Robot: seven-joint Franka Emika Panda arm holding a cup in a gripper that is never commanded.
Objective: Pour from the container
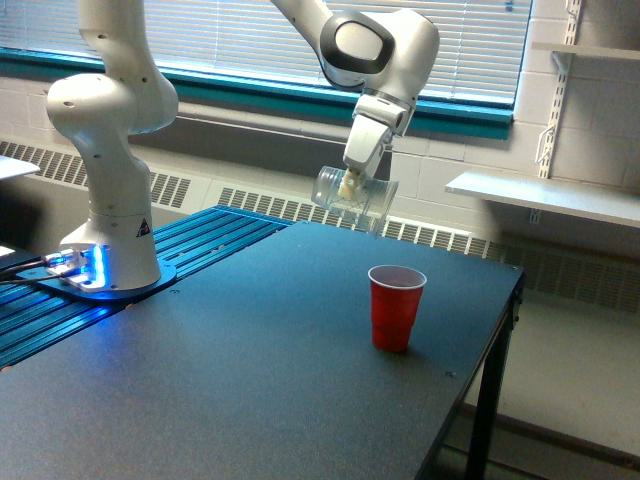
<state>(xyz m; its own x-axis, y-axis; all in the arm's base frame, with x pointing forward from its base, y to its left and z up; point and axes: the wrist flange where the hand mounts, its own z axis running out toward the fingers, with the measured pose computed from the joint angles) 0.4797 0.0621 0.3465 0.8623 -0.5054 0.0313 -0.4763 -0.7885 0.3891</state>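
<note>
Where the exterior view's left edge begins, the arm's white base [105,215] stands on a round plate with blue lights glowing at its foot, set on a blue ribbed platform [190,245]. One dark table [240,400] fills the lower frame; its top carries one red cup [396,308] only, upright, open mouth up, toward the far corner on the exterior view's right. Nothing stands between the cup and the tumbler above it; the air between them is clear, no stream visible.

Behind: window blinds [230,35] over a teal sill, a row of radiator grilles [300,210] along the wall, one white wall shelf [545,195] at 3 o'clock from the tumbler, with a bracket rail and a second shelf above it.

Count: one arm, one red cup, one clear tumbler, one table, two shelves plainly seen.

The gripper [352,184] hangs from the wrist at roughly 11 o'clock from the red cup, well above the table. Its fingers are clamped on the container [354,197], a clear plastic tumbler held tipped on its side, mouth toward the exterior view's right and angled slightly down. The tumbler looks see-through with almost nothing brown left visible inside; contents too faint to judge. Tumbler and cup are apart, not touching; the tumbler's mouth sits roughly straight above the cup's rim.
</note>
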